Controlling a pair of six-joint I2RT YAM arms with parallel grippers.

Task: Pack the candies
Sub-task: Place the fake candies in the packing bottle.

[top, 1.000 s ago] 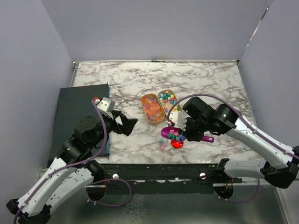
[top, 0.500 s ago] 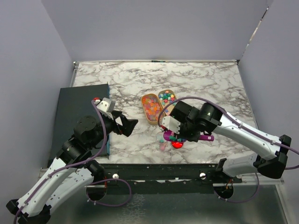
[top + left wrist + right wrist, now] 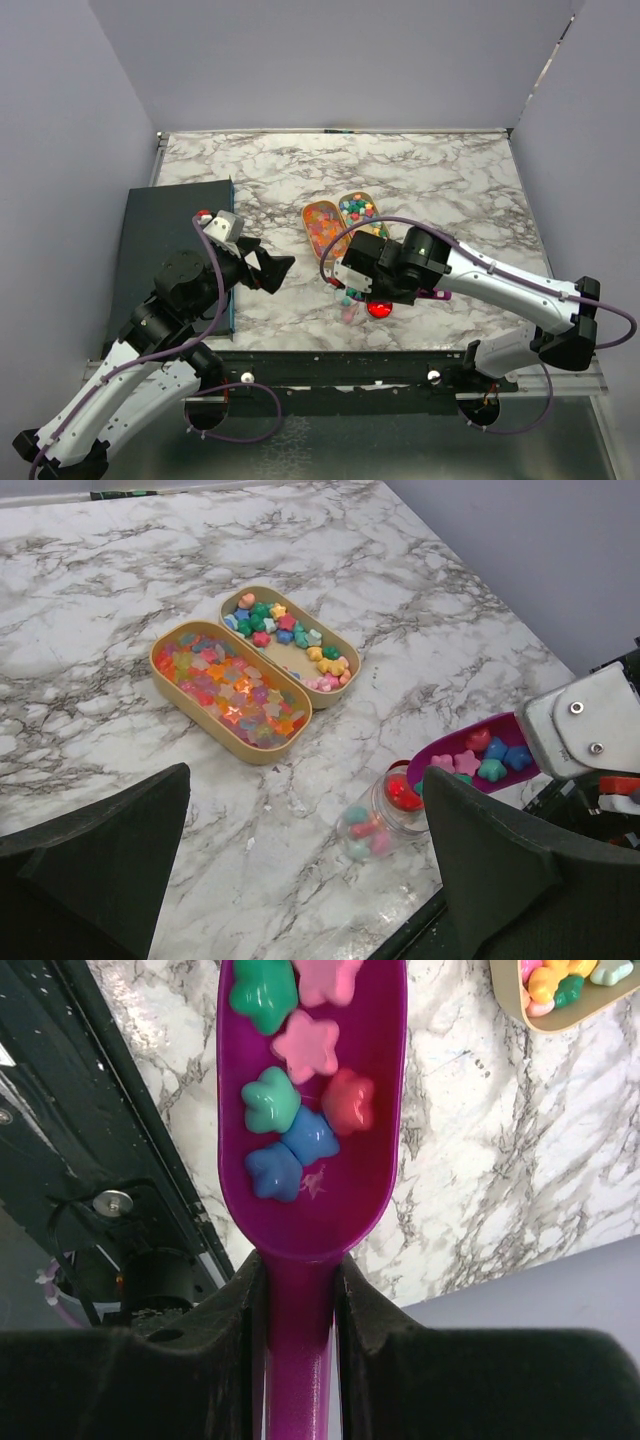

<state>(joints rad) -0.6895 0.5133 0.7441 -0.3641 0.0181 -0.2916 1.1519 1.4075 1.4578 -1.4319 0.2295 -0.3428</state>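
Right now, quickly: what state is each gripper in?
Left gripper: open, holding nothing.
Right gripper: shut on the purple scoop by its handle, with candies in its bowl.

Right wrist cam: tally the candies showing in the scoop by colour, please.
Teal candies: 2
Pink candies: 2
Blue candies: 2
Red candy: 1
Total: 7 in view, in the purple scoop held by the right claw.
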